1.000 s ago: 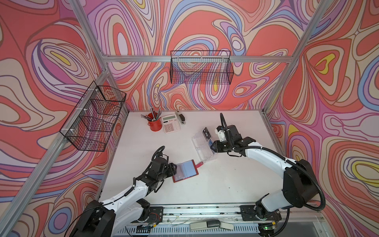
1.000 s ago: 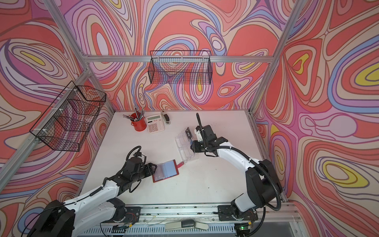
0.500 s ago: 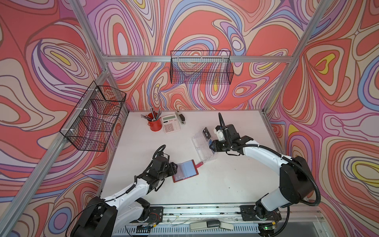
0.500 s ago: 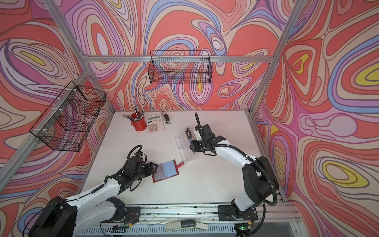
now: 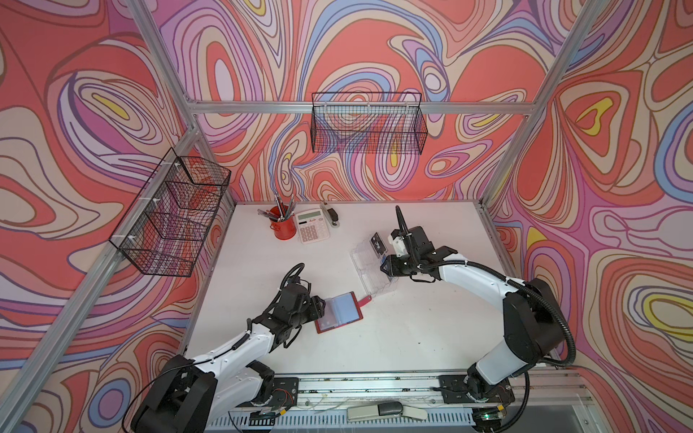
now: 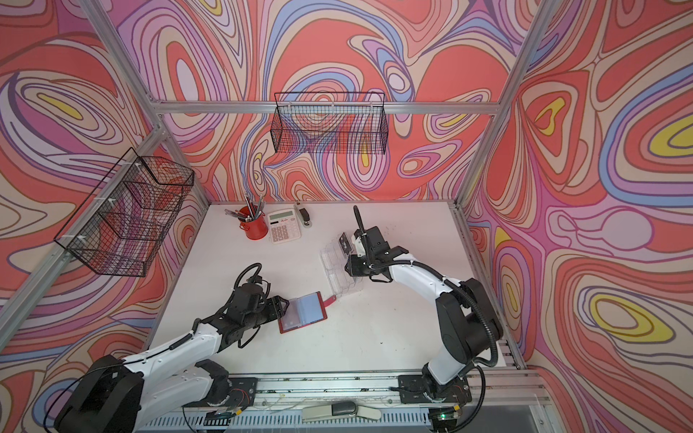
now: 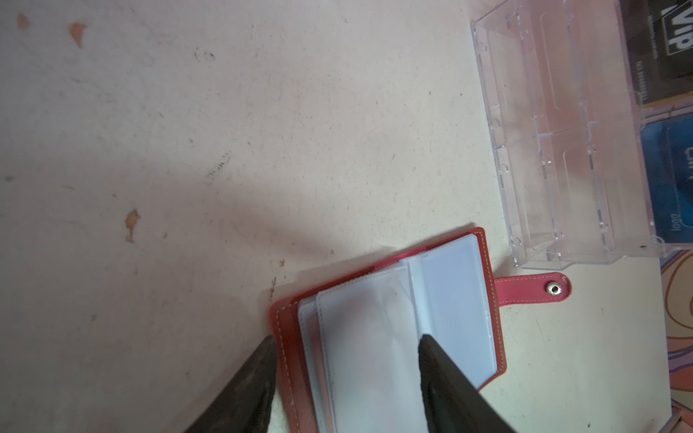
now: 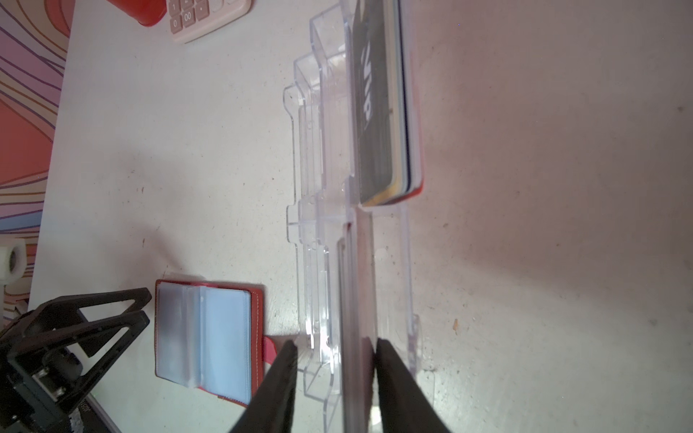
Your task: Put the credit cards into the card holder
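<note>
Nearest you, the left gripper (image 7: 347, 339) stands spread over the half of the card holder (image 5: 343, 309) on its own side. 1 of its fingers (image 7: 255, 378) hovers at the outer edge of the red cover, and the other hovers over the clear sleeves, short of the fold. The holder lies open and flat with its sleeves up. Its snap tab strap (image 5: 366, 300) points at the near corner of the clear acrylic stand (image 5: 375, 286), just beside it but apart. Set against 1 second ago, neither this gripper nor the holder has shifted.

Farther out, the right gripper (image 8: 335, 342) reaches into the stand from the right. Its jaws are partly spread astride the rear tier of the near half, where a blue card (image 7: 667, 180) stands on edge. The card and a clear wall both lie between the jaws, so nothing is pinched. The tips are a little lower and farther into the stand than 1 second ago, and the arm's dark elbow has swung a little toward the middle of the table.

In the far half of that tier, a black VIP card (image 5: 376, 243) fronts a small stack of cards. Beyond it, by the back wall, the calculator (image 5: 310, 226) lies beside a red cup (image 5: 281, 230) of pens. 2 wire baskets (image 5: 369, 129) hang on the walls
</note>
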